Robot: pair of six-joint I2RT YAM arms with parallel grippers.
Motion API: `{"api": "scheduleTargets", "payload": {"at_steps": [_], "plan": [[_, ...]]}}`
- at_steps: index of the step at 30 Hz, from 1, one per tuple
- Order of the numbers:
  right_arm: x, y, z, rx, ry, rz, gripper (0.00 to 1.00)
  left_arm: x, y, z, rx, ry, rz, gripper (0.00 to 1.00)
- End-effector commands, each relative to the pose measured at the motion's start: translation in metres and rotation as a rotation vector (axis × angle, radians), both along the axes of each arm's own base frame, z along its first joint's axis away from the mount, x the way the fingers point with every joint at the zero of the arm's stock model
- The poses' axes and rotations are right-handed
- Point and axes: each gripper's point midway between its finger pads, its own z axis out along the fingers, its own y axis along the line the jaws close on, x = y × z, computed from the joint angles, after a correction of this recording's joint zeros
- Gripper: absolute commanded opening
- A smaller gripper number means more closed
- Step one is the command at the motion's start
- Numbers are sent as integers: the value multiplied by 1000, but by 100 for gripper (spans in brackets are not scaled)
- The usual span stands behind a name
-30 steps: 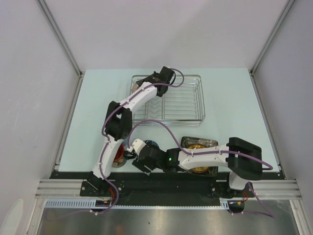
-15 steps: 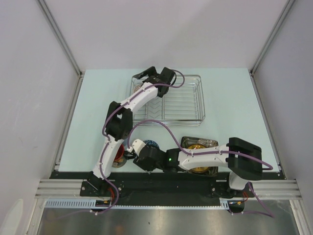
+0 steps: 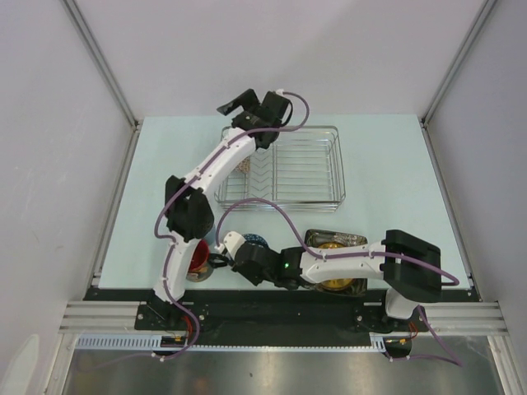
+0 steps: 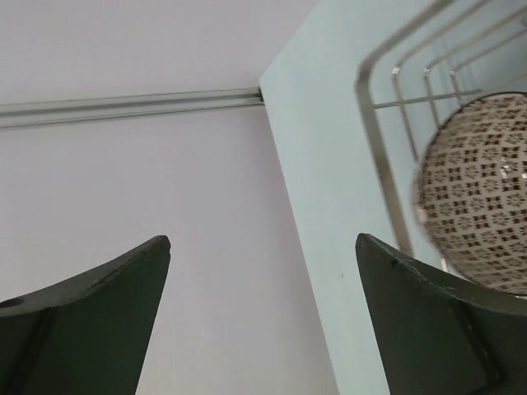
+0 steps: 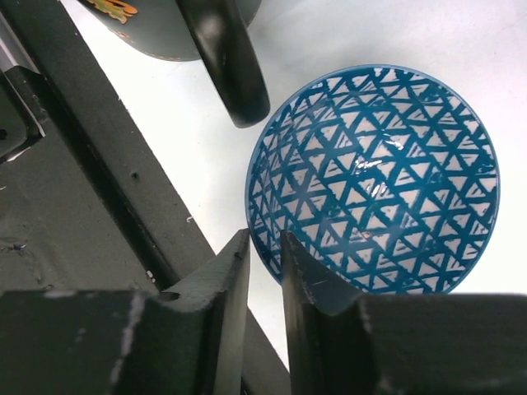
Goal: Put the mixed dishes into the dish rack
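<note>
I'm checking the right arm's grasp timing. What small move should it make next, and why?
Probably close fully on the rim before lifting. The right gripper straddles the near rim of the blue bowl, with only a narrow gap between its fingers, and the bowl sits on the table; a firm pinch does not show yet.

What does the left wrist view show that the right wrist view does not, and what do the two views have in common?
Only the left wrist view shows the brown-patterned bowl inside the rack, near a corner. It also shows a white wall and the left gripper, wide open and holding nothing. Only the right wrist view shows the blue bowl, with the right gripper straddling its rim, and a black mug handle beside it. Both show the pale table.
</note>
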Motion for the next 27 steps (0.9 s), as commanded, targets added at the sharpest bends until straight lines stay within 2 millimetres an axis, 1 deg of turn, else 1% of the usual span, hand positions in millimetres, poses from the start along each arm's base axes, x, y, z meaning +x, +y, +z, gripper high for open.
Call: {"api": "scheduleTargets", "payload": {"at_steps": [1, 2, 3, 5, 6, 7, 8, 9, 11, 12, 13, 14, 15, 16, 17, 18, 19, 20, 21, 22, 23, 24, 25, 26, 27], "plan": [[10, 13, 15, 55, -1, -18, 23, -22, 14, 111, -122, -204, -6, 100], [11, 13, 15, 54, -1, -18, 21, -24, 15, 118, -134, -218, -8, 100], [11, 13, 14, 54, 3, -14, 19, -29, 19, 131, -160, -243, -10, 100], [12, 12, 17, 56, -2, -11, 13, -34, 25, 143, -200, -268, -7, 100], [12, 11, 17, 51, -5, -8, 9, -42, 33, 155, -245, -298, 7, 100], [14, 9, 17, 44, -5, -10, 1, -44, 36, 159, -279, -308, 4, 100], [14, 8, 17, 43, -4, -13, 0, -48, 40, 163, -309, -315, 7, 100], [15, 6, 17, 39, -5, -14, 0, -57, 52, 171, -366, -336, 35, 100], [14, 5, 17, 33, -4, -6, 0, -63, 57, 168, -448, -311, 21, 100], [14, 5, 19, 37, -2, -4, 0, -72, 69, 174, -498, -324, 40, 100], [13, 3, 16, 24, 3, -5, 1, -74, 70, 160, -506, -286, 43, 100], [13, 1, 15, 17, 6, -6, 1, -76, 74, 155, -515, -276, 49, 100], [13, 1, 13, 10, 6, -9, 1, -81, 83, 147, -521, -268, 69, 100], [13, 1, 11, 9, 8, -10, 1, -83, 86, 144, -526, -264, 75, 100], [14, 2, 11, 10, 12, -8, 4, -86, 89, 146, -554, -274, 73, 100], [14, 2, 8, 8, 17, -7, 11, -88, 90, 137, -553, -254, 78, 100], [16, 3, 7, 4, 20, -9, 34, -89, 91, 135, -563, -250, 77, 100], [19, 2, 6, 1, 38, -13, 41, -92, 90, 135, -584, -248, 75, 100], [20, 1, 4, -3, 47, -16, 46, -93, 91, 130, -587, -239, 79, 100], [20, 2, -1, -18, 58, -13, 56, -95, 92, 129, -592, -236, 78, 100], [21, 4, 0, -18, 58, -9, 58, -97, 93, 130, -600, -240, 77, 100], [22, 5, -1, -26, 58, -5, 59, -98, 92, 126, -601, -230, 75, 100], [21, 3, -6, -49, 63, -2, 59, -98, 92, 125, -601, -229, 73, 100], [23, 6, -6, -50, 60, -4, 59, -99, 94, 127, -606, -236, 74, 100], [23, 5, -8, -60, 60, 1, 58, -99, 94, 124, -605, -229, 73, 100]]}}
